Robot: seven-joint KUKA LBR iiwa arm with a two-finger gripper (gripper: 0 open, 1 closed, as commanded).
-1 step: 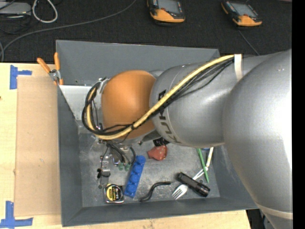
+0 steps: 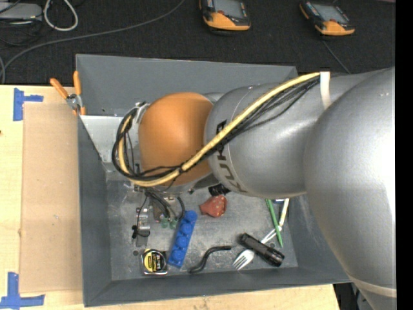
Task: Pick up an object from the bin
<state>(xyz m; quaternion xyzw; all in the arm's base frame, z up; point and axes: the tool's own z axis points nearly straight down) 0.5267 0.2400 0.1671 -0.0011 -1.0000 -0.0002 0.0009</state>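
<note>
Starting at the near side of the grey bin (image 2: 94,257), a small yellow tape measure (image 2: 153,261) lies on the floor by the left corner. To its right are a thin black bent thing (image 2: 210,257), a white fork (image 2: 243,259) and a black pen-shaped thing (image 2: 262,249). A long blue block (image 2: 183,237) with bumps runs from just beside the tape measure up toward the middle. A bit farther in are some green and white sticks (image 2: 277,219) on the right and a small red lump (image 2: 213,206) near the middle.

The gripper (image 2: 153,219) hangs low over the bin floor, just beside the top end of the blue block and just behind the tape measure. It is dark and full of wires there, so I cannot tell if it is open or closed. I see nothing in its hold. Above it are the round orange cover (image 2: 173,134) and the big silver arm (image 2: 290,141), which hide the far part of the bin.

I think the job is about halfway. The arm is down in the bin, but nothing is picked up yet. The blue block and the tape measure are the closest things. What is left is to grab one and lift it out.
</note>
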